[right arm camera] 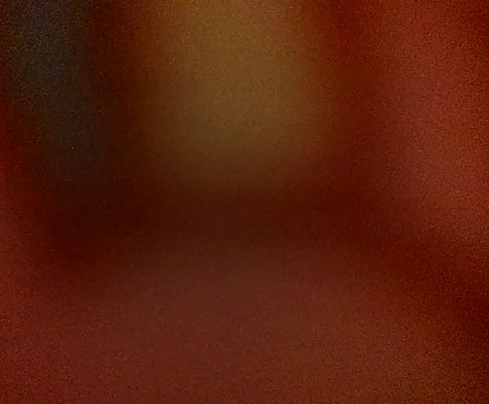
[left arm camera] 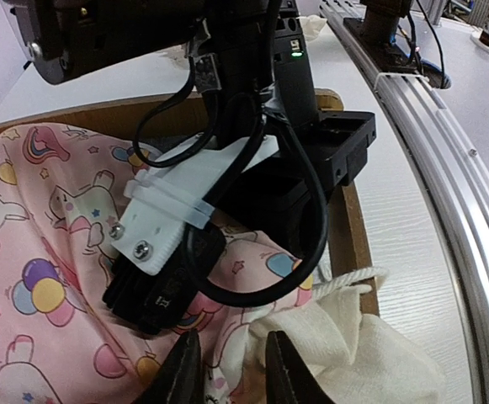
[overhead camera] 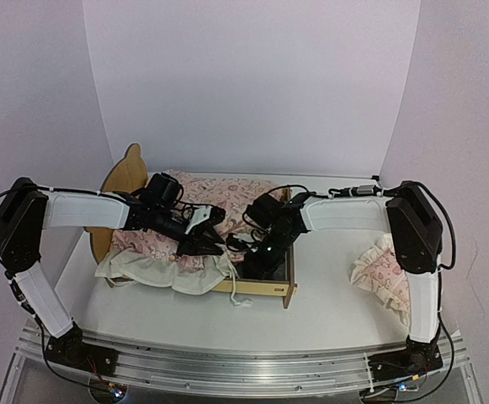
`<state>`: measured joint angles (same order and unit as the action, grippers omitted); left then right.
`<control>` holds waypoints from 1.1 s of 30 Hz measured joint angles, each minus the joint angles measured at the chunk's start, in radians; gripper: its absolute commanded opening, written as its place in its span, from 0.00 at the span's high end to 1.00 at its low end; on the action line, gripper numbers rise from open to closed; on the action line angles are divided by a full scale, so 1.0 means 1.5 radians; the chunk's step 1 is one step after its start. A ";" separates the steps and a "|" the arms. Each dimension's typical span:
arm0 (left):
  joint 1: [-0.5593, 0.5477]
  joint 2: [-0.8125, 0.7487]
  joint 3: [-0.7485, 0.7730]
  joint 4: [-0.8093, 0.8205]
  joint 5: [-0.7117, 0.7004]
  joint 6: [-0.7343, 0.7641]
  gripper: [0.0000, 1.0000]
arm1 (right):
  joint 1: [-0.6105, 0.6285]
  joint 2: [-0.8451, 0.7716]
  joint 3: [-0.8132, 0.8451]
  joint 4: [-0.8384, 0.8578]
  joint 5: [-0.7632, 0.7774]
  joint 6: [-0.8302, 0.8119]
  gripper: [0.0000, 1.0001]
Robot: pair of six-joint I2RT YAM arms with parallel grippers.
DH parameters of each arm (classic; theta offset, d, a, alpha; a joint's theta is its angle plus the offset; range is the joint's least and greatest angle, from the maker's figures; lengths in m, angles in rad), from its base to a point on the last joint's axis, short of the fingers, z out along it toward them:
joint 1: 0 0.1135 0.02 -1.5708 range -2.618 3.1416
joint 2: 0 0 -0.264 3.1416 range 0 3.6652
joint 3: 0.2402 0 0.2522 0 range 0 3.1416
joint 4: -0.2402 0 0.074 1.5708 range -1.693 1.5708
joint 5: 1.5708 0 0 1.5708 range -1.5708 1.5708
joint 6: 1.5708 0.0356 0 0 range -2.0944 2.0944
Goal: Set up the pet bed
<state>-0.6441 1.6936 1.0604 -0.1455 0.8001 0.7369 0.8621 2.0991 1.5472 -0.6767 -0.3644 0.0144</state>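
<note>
The pet bed point(overhead camera: 284, 289) is a pale-wood frame with an ear-shaped headboard point(overhead camera: 127, 171) at the left. A pink print quilt point(overhead camera: 227, 192) lies bunched over it, its cream underside point(overhead camera: 160, 272) hanging over the front rail. My left gripper point(overhead camera: 213, 242) hovers low over the quilt near the bed's middle. In the left wrist view that gripper point(left arm camera: 232, 370) is open, and a fold of the quilt point(left arm camera: 42, 219) lies in the gap between its jaws. My right gripper point(overhead camera: 257, 257) reaches down into the foot end of the bed. Its fingers are hidden and the right wrist view is a red-brown blur.
A ruffled pink pillow point(overhead camera: 382, 273) lies on the table at the right, beside the right arm. A white cord point(overhead camera: 240, 298) trails from the quilt over the front rail. The right arm's wrist and cable point(left arm camera: 252, 160) crowd close ahead of my left gripper. A metal rail point(overhead camera: 244, 370) borders the near edge.
</note>
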 measured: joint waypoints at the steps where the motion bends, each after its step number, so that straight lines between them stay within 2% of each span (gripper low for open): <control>1: 0.000 0.000 -0.001 -0.007 0.005 0.006 0.66 | 0.002 0.000 0.003 -0.003 0.010 -0.003 0.84; 9: 0.000 0.000 0.004 -0.074 0.054 0.050 0.60 | 0.024 -0.025 0.020 -0.049 0.105 -0.056 0.72; 16: 0.000 0.000 0.045 -0.137 0.096 0.081 0.60 | 0.025 -0.126 0.004 -0.118 0.097 -0.078 0.69; 22: 0.000 0.000 0.067 -0.171 0.112 0.088 0.58 | 0.025 -0.180 -0.007 -0.134 0.089 -0.047 0.67; 25: 0.000 0.000 0.068 -0.175 0.107 0.086 0.53 | 0.025 -0.167 -0.009 -0.116 0.087 -0.014 0.66; 30: -0.001 0.000 0.059 -0.149 0.071 0.084 0.45 | 0.027 -0.123 -0.039 -0.013 0.076 0.029 0.65; 33: -0.005 0.000 0.039 -0.114 0.034 0.084 0.44 | 0.029 -0.093 -0.041 0.031 0.077 0.033 0.64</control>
<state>-0.6513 1.6936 1.1194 -0.3170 0.8504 0.8624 0.9058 1.9600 1.4862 -0.6302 -0.2496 0.0639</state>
